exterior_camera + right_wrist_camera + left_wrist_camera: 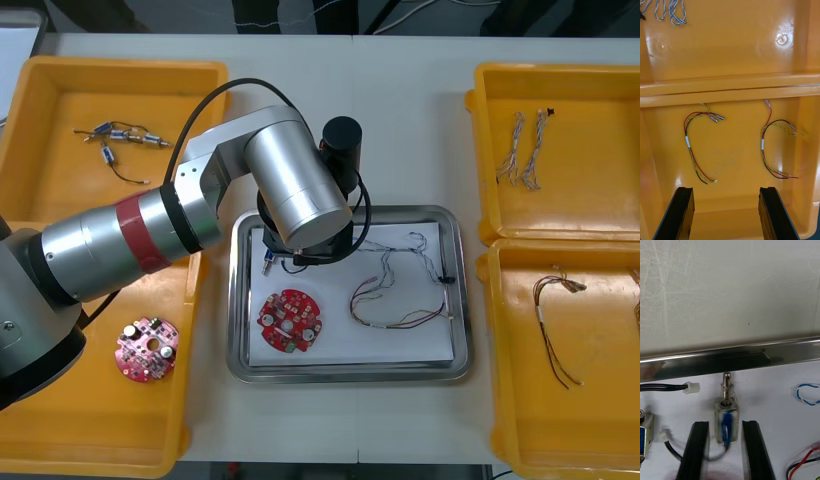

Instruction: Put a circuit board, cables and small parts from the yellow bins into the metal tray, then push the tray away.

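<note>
In the left wrist view my left gripper (725,426) hangs low over the white floor of the metal tray (730,359), just inside its rim. A small metal part (727,419) with a blue core lies between the fingers (696,450), a narrow gap on each side; the gripper is open. From the front the left arm's wrist (300,200) covers that gripper above the tray's (455,225) far left corner. A red circuit board (290,322) and a red and yellow cable (400,300) lie in the tray. My right gripper (726,210) is open above two red and yellow cables (696,146).
A second small metal part (643,431) with a black cable (662,387) lies beside the left fingers, and a blue and white cable (807,393) on the other side. The left bins hold more small parts (125,135) and a circuit board (147,349). Twisted cables (525,150) lie in the far right bin.
</note>
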